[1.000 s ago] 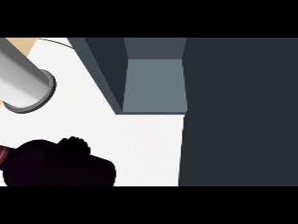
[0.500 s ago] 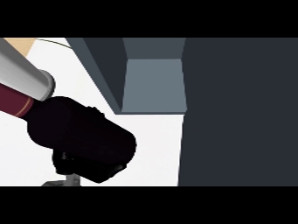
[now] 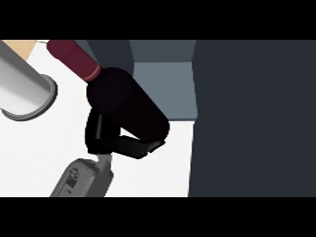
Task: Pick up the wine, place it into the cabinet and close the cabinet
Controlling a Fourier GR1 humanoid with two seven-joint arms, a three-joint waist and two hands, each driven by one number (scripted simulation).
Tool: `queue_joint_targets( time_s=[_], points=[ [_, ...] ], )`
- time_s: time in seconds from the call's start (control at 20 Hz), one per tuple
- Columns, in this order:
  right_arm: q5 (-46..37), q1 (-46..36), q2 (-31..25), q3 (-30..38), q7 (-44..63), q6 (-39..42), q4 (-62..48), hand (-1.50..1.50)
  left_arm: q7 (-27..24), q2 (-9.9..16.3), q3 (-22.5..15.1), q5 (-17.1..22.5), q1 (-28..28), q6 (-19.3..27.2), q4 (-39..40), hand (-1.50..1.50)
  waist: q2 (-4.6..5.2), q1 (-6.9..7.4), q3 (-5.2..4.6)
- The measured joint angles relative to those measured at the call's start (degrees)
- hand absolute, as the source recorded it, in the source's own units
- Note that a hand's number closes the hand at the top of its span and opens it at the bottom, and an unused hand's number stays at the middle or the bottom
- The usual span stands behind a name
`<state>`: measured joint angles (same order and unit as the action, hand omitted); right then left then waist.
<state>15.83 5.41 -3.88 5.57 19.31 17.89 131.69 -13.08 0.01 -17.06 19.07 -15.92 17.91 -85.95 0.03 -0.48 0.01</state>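
The dark red glass wine bottle (image 3: 75, 59) is held up near the open dark grey cabinet (image 3: 161, 88), black hand (image 3: 123, 109) curled round its lower end; which hand it is can't be told, and a grey cylinder (image 3: 13, 85) is seen at left

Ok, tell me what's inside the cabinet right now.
The visible grey inside of the cabinet holds nothing; the wine bottle covers its left part, so that is unknown.

You see a smooth, dark red bottle (image 3: 75, 59), matt black fingers (image 3: 123, 109), a plain white surface (image 3: 30, 152) and a matt dark grey cabinet (image 3: 263, 120).
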Motion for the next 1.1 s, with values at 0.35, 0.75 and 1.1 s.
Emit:
queue_joint_targets(
  time_s=[0.35, 0.75, 1.1],
  points=[
    [-0.62, -1.19, -0.03, 0.35, -0.99, 0.21, -1.59, -1.5, -0.69, -0.01, -3.77, -1.09, -7.37, 5.52, 8.74, 1.5, 0.01, 0.02, -0.01],
    [-1.47, -1.51, 0.43, -1.1, 0.16, -0.23, -0.75, -1.5, -5.76, -0.01, -8.0, 5.37, -11.8, 11.43, 17.34, 1.5, 0.02, -0.05, -0.03],
    [0.38, -1.76, -0.6, 1.04, -0.34, 0.71, -2.2, -1.5, -12.69, -0.01, -8.41, 10.31, -13.24, 10.26, 27.29, 1.5, 0.06, -0.16, -0.02]
  ],
)
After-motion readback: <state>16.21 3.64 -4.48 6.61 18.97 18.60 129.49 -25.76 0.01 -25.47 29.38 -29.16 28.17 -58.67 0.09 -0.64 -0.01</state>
